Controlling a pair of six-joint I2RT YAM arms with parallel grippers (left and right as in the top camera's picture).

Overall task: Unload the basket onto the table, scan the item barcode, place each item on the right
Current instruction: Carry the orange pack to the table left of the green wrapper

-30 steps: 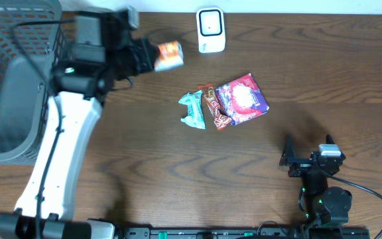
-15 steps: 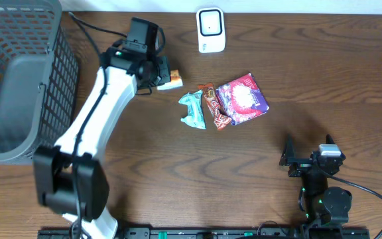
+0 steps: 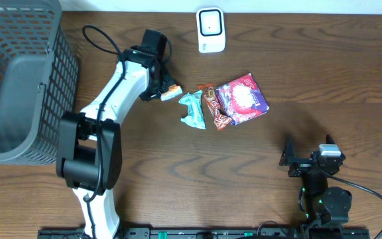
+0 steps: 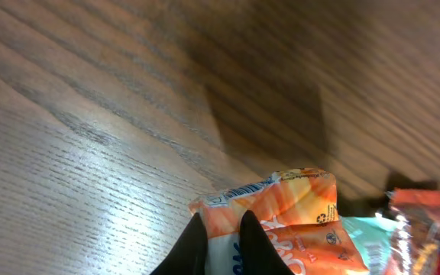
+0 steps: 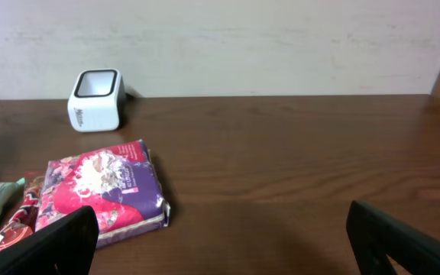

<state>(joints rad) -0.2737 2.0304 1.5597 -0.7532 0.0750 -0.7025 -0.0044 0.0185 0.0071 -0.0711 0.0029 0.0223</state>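
An orange and white snack packet is pinched at its edge by my left gripper, low over the table, right next to a teal packet. The black fingers stand close together on the wrapper. The white barcode scanner stands at the back edge, to the right of the left gripper. My right gripper rests near the front right, open and holding nothing.
A red-brown bar and a pink and purple packet lie beside the teal one. A grey mesh basket fills the left end of the table.
The left arm has carried the orange packet from up near the scanner down and right to the table, beside the teal packet. The right arm has not moved.
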